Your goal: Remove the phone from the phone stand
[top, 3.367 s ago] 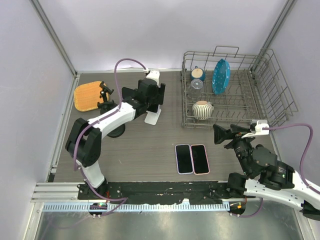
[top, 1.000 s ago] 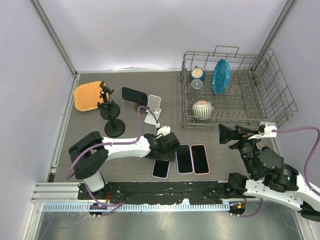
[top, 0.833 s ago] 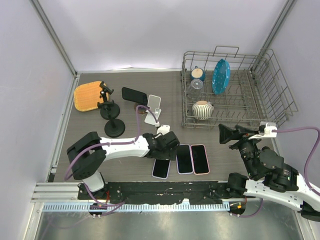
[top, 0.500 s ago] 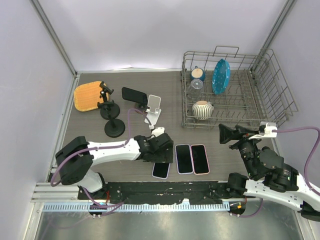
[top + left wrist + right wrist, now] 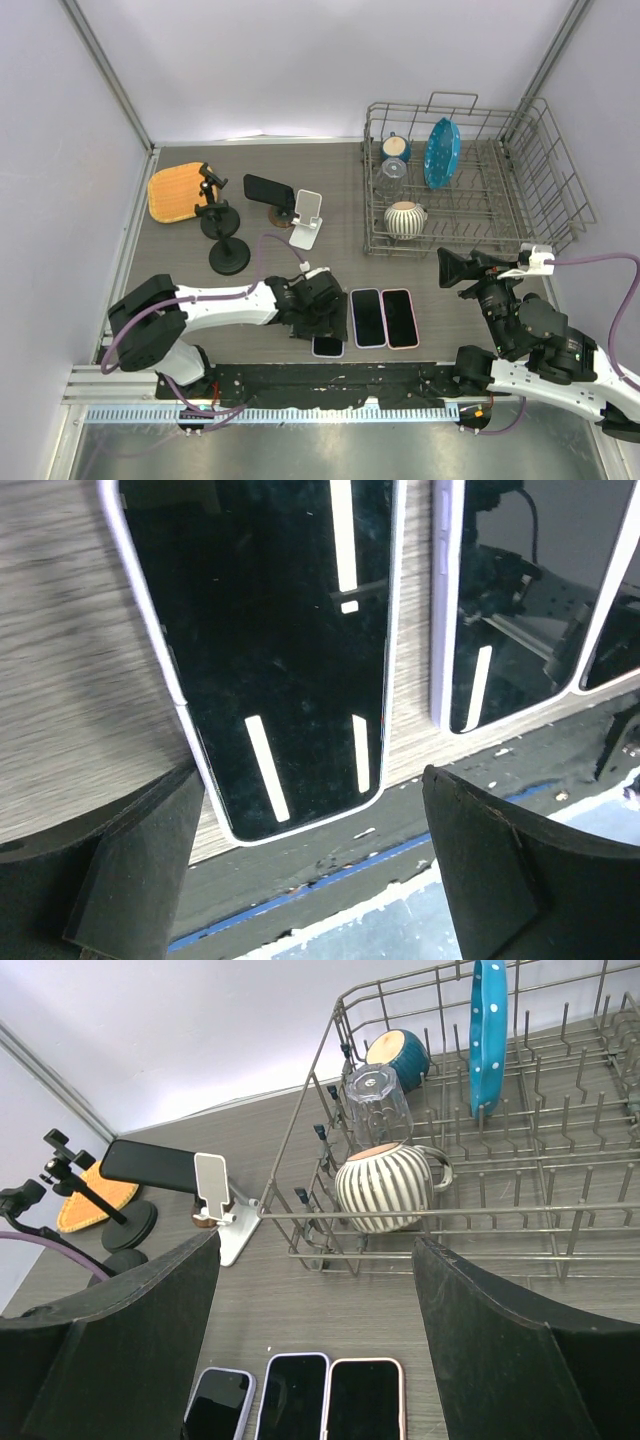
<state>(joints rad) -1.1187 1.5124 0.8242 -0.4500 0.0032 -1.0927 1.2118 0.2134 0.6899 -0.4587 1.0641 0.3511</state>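
Note:
The lavender-cased phone lies flat, screen up, on the table near the front edge, left of two other phones. In the top view only its near end shows under my left gripper. My left gripper is open, its fingers wide apart above the phone's near end, holding nothing. The white phone stand is empty at the back; it also shows in the right wrist view. My right gripper is open and empty, raised at the right, its view taking in the lavender phone.
Two more phones lie side by side right of the lavender one. A black phone sits on a holder by the stand. Two black tripod bases, an orange board and a wire dish rack with crockery stand further back.
My left gripper carried the phone from the white stand to the table's front, laid it left of the two phones, and has moved nearer the front edge over it.

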